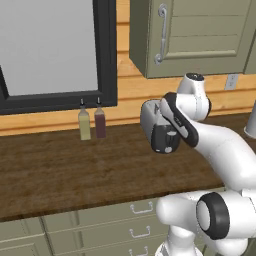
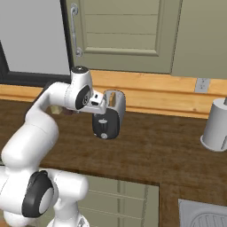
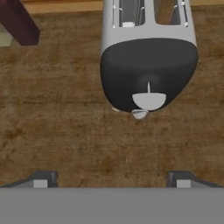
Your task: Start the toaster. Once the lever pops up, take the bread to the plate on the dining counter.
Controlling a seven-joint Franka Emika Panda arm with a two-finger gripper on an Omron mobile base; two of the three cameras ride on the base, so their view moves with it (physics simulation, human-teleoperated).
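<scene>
Dark wood-grain countertop (image 1: pixel 65 170) runs across the kitchen in front of us, over pale drawers with handles (image 1: pixel 142 207). Nearest to us in the hand view, our gripper (image 3: pixel 112 177) hangs released, its two dark fingertips (image 3: pixel 41 178) spread wide apart near the picture's bottom corners with only bare wood between them. Just beyond, the toaster (image 3: pixel 148 57) stands on the countertop with its glossy black end panel facing us and its slots seen from above; we cannot tell whether bread sits in them. Farther back, two bottles (image 1: pixel 92 122), one pale and one dark red, stand side by side against the wooden wall under a black-framed window (image 1: pixel 55 50). Off to the right, near the wall, stands a paper towel roll on a holder.
</scene>
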